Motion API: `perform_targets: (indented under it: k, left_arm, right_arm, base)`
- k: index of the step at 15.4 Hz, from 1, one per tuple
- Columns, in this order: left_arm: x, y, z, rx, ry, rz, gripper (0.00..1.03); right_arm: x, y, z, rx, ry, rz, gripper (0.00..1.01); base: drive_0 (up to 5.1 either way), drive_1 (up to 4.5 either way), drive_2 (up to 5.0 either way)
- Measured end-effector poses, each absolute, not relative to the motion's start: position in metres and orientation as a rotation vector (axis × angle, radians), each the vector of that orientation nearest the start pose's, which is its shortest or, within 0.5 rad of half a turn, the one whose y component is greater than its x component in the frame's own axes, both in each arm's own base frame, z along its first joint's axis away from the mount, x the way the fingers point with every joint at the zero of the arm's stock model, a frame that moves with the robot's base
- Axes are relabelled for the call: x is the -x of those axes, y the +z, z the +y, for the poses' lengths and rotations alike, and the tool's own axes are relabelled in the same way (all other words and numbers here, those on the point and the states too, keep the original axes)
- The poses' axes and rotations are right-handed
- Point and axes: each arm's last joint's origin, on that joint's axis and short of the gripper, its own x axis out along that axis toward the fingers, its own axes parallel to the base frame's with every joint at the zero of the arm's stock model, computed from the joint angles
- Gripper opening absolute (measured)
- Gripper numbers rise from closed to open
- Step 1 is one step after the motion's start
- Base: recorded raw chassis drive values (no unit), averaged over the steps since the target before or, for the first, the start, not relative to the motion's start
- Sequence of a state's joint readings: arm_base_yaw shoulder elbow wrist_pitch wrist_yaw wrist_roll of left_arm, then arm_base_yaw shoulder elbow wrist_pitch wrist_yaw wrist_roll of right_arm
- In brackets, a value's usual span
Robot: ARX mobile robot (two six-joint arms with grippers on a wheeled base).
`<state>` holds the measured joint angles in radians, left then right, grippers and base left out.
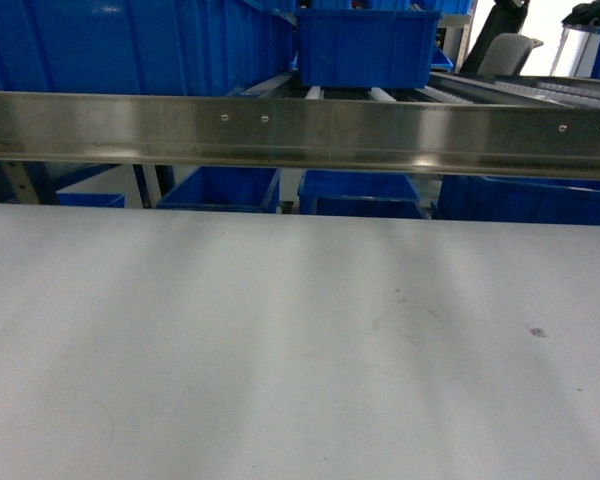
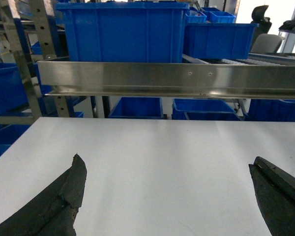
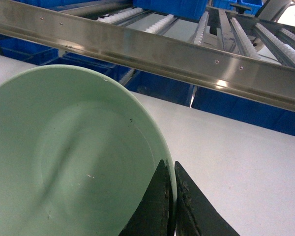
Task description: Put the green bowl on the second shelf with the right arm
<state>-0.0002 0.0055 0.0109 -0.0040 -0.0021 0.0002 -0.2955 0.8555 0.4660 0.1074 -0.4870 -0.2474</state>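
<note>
The pale green bowl point(image 3: 73, 157) fills the left of the right wrist view, held above the white table point(image 3: 246, 157). My right gripper point(image 3: 169, 164) is shut on the bowl's rim, one finger inside and one outside. Just beyond the bowl runs the steel front rail point(image 3: 152, 46) of the second shelf, with white roller rails point(image 3: 201, 24) behind it. The head view shows that rail point(image 1: 300, 130) and a blue crate point(image 1: 365, 45) on the rollers, but neither bowl nor grippers. My left gripper point(image 2: 167, 164) hangs open over the table point(image 2: 162, 142), nothing between its fingers point(image 2: 69, 196).
More blue crates point(image 1: 220, 188) sit under the rail on a lower tier. A large blue crate point(image 2: 120, 32) and a perforated upright point(image 2: 42, 29) stand at the rack's left. A grey chair point(image 1: 505, 50) is behind the rack at the right.
</note>
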Motion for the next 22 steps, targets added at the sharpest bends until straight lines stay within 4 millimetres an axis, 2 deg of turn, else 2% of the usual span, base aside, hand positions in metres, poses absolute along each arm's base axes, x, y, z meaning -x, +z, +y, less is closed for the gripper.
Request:
perform_targets:
  k: [22]
  left_arm:
    - [-0.0974,0.1664,0.0,0.0,0.0,-0.002,0.98]
  right_arm:
    - [-0.1818,0.2395,-0.0411,0.138,0.222,0.234,0.02]
  base:
    - [-4.9,2.43,2.4]
